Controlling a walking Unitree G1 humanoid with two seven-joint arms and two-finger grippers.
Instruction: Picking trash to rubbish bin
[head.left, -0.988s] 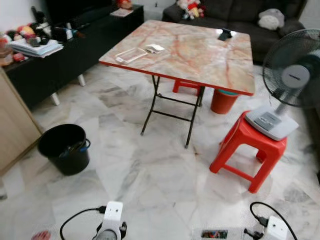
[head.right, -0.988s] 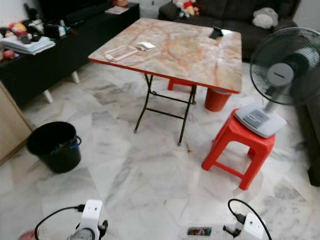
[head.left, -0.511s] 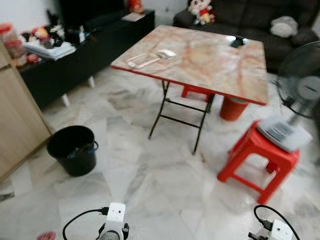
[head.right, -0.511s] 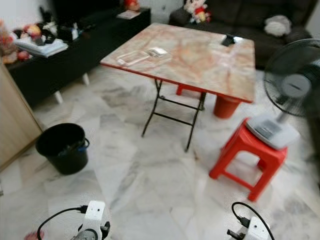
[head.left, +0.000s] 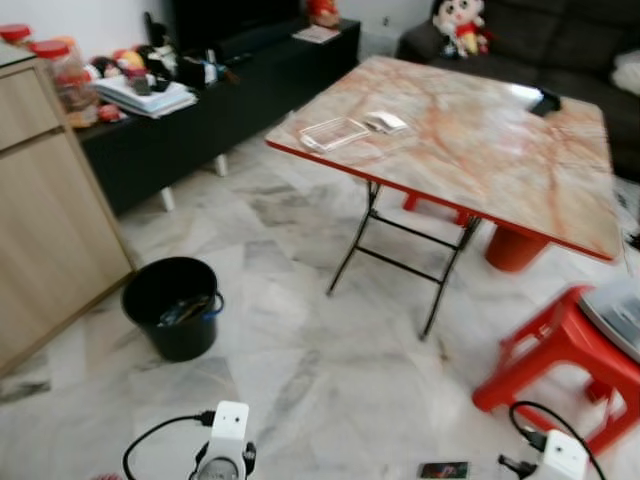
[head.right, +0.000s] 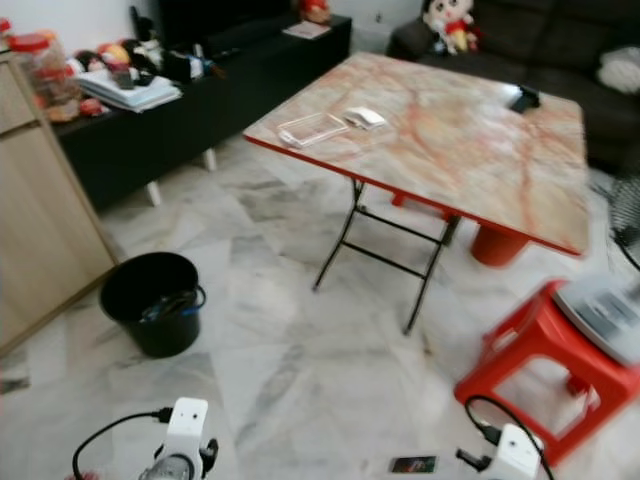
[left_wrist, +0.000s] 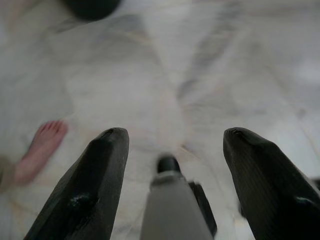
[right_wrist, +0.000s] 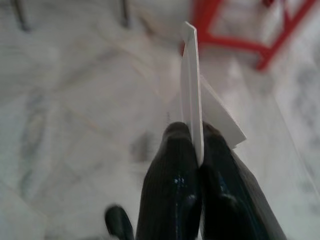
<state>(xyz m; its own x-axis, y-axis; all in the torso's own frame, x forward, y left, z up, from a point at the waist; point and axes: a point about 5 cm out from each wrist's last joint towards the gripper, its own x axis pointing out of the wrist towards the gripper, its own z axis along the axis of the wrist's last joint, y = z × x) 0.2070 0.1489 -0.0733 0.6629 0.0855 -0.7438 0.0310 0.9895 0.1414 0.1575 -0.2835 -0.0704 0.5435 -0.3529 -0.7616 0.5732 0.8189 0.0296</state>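
Observation:
The black rubbish bin (head.left: 175, 320) stands on the marble floor to my left front, with some trash inside. My right gripper (right_wrist: 192, 132) is shut on a thin white piece of paper (right_wrist: 191, 85), held edge-on low over the floor. My left gripper (left_wrist: 172, 137) hangs open above the floor with nothing between its fingers. Both wrists, the left wrist (head.left: 228, 450) and the right wrist (head.left: 560, 458), sit at the bottom of the eye views. A clear plastic tray (head.left: 335, 132) and a small packet (head.left: 386, 122) lie on the folding table (head.left: 480, 150).
A wooden cabinet (head.left: 50, 220) stands left of the bin. A red stool (head.left: 560, 350) is at the right, with the dark printed face of my held paper near my right wrist. A person's bare foot (left_wrist: 42, 150) is close to my left gripper.
The camera has swung left: the bin and table shifted right in view, the cabinet came in, the fan slid off the right edge. Both arms keep their pose.

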